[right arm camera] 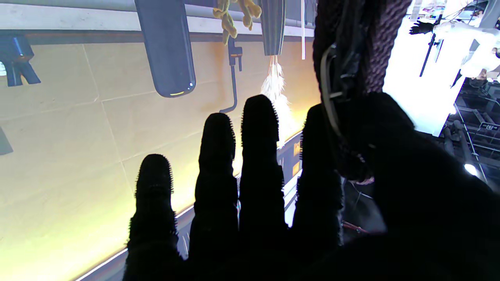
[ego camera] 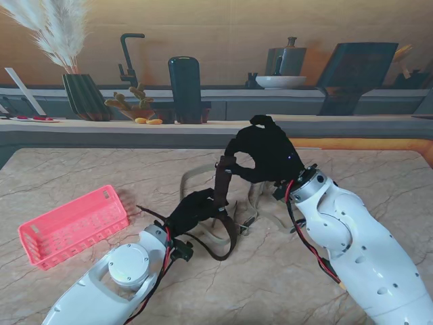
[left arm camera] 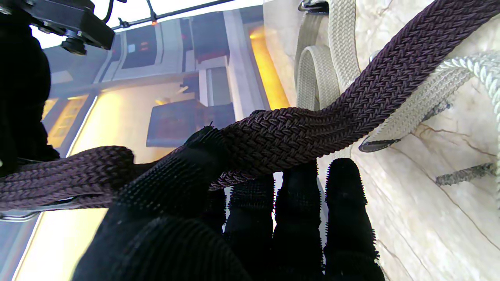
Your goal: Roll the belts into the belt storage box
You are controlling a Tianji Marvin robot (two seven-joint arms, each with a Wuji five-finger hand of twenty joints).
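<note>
Dark brown braided belt (ego camera: 224, 203) pinched at its buckle end by the raised right hand (ego camera: 265, 150), lower length gripped by the left hand (ego camera: 191, 209), likely strung taut for rolling; pink storage box (ego camera: 71, 226) well left on the bench (ego camera: 81, 176).

- No text, label, brand, number or sign can be read in any view.
- Nothing legible shows on the belts, the pink basket or the items on the back shelf.
</note>
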